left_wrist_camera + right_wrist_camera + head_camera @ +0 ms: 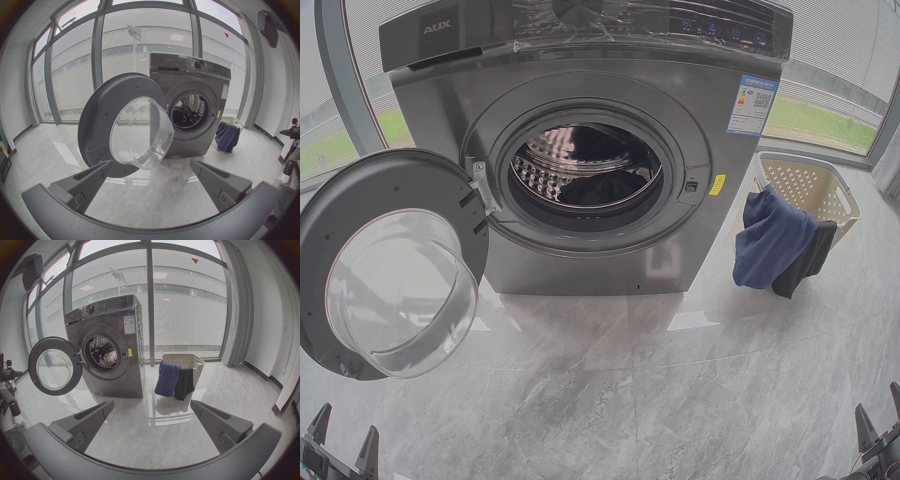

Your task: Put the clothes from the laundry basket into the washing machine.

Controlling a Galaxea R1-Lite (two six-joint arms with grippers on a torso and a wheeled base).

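Observation:
A grey front-loading washing machine [600,81] stands ahead with its round door [394,269] swung wide to the left. A dark garment [603,187] lies inside the drum. To the right of the machine sits a beige laundry basket [831,187]; a blue cloth [772,240] and a black cloth [809,259] hang over its front rim. My left gripper [151,170] is open and holds nothing, low at the near left, far from the machine. At the near right my right gripper [151,410] is open too and holds nothing, well short of the basket [187,362].
Glossy grey tile floor [625,387] spreads between me and the machine. Tall windows [187,302] run behind the machine and basket. The open door [122,125] juts out into the left side of the floor.

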